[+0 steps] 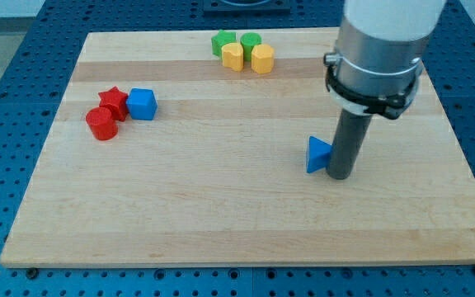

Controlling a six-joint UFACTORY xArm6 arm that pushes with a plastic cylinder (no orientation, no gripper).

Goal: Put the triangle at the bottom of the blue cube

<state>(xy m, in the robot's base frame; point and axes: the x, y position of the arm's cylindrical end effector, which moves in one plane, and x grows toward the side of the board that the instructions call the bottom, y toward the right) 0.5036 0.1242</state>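
My tip (340, 176) stands right of centre in the frame, pressed against the right side of the blue triangle (317, 154); being a bare rod, it grasps nothing and only touches the block. The blue cube (142, 104) sits well apart at the left of the wooden board (221, 214), just right of a red star (114, 101) and a red cylinder (101, 124) that crowd against it. At the upper middle of the frame, two green blocks (223, 41) (251, 41) and two yellow blocks (233, 57) (262, 58) huddle together, their shapes hard to make out.
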